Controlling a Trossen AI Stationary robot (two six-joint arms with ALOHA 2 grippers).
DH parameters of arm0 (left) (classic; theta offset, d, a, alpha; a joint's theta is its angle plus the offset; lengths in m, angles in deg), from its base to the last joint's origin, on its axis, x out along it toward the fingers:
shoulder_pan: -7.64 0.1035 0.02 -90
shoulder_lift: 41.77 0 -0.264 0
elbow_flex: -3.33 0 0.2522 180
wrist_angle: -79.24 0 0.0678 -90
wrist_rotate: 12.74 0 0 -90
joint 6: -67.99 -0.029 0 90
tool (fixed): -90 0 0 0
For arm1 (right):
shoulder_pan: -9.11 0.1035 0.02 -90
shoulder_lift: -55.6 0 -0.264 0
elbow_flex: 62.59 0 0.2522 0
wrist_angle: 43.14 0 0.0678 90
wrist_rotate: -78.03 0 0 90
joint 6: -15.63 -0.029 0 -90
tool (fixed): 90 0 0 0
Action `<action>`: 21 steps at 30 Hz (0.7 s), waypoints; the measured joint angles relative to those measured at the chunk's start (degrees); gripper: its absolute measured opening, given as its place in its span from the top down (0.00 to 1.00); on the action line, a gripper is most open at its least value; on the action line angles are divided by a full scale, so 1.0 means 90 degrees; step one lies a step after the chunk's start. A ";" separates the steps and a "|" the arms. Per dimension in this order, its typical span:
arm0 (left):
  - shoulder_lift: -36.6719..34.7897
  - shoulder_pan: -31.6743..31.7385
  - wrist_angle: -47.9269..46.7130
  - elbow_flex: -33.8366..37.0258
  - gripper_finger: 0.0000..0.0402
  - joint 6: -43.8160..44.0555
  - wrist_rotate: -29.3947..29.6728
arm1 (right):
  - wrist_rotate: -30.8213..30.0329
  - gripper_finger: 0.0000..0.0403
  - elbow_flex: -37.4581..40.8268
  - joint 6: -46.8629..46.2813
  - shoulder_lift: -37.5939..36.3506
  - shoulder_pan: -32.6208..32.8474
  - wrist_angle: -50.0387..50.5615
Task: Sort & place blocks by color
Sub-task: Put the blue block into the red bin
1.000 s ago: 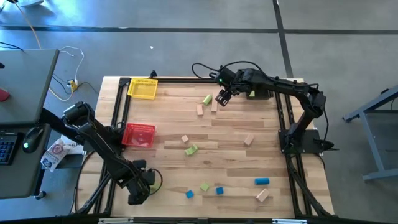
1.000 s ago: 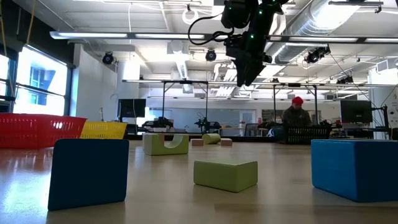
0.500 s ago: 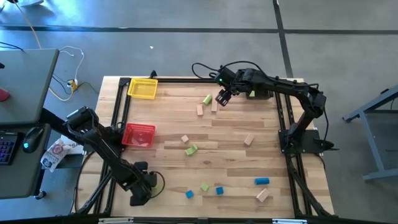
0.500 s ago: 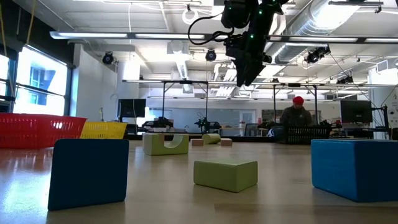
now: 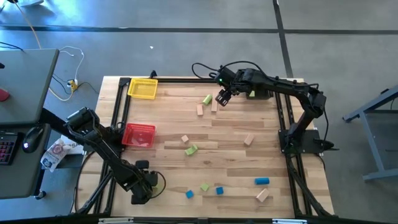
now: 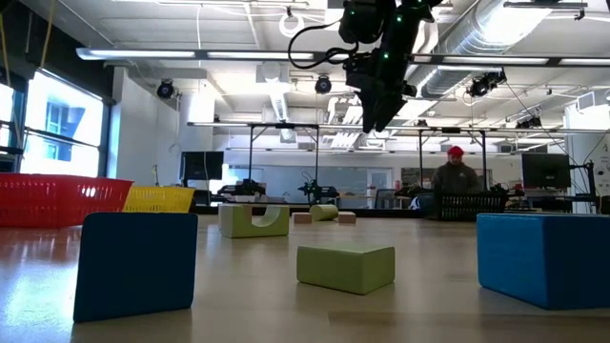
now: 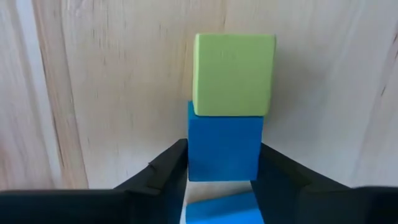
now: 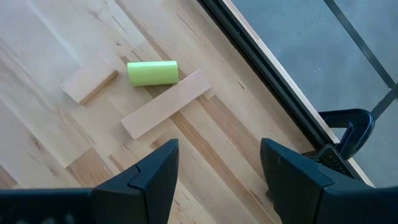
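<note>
Blue wood sits between the fingers (image 7: pixel 168 180) of my left gripper (image 7: pixel 222 177), which has closed onto the sides of a blue cube (image 7: pixel 224 149) at the table's near left corner, a light green cube (image 7: pixel 234 74) touching its far face and a second blue piece (image 7: pixel 221 208) just beneath. From overhead, that gripper (image 5: pixel 140 193) is low over the wooden table (image 5: pixel 236 155), close beside the blue block (image 5: pixel 189 194), green block (image 5: pixel 204 186) and another blue block (image 5: pixel 219 190) along the front edge. My right gripper (image 5: pixel 221 98) hangs above the far middle of the table with its fingers (image 8: pixel 149 180) spread and nothing between them; below it lie a green cylinder (image 8: pixel 152 73), a long tan bar (image 8: pixel 165 103) touching it and a shorter tan piece (image 8: pixel 89 81) just beside. Other blocks lie scattered across the boards. A red bin (image 5: pixel 138 134) and a yellow bin (image 5: pixel 143 88) stand along the left side.
</note>
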 joint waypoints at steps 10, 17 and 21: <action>-0.0007 0.0000 0.0112 -0.0010 0.73 0.0033 0.0121 | 0.0000 0.47 0.0000 0.0000 0.0000 0.0000 -0.0002; -0.0261 0.0000 -0.0311 -0.0001 0.74 0.0442 0.0218 | 0.0008 0.47 0.0000 0.0000 0.0000 0.0000 -0.0010; -0.0689 0.0031 -0.0804 0.0000 0.74 0.0666 0.0544 | 0.0312 0.47 0.0000 -0.0002 0.0000 0.0002 -0.0069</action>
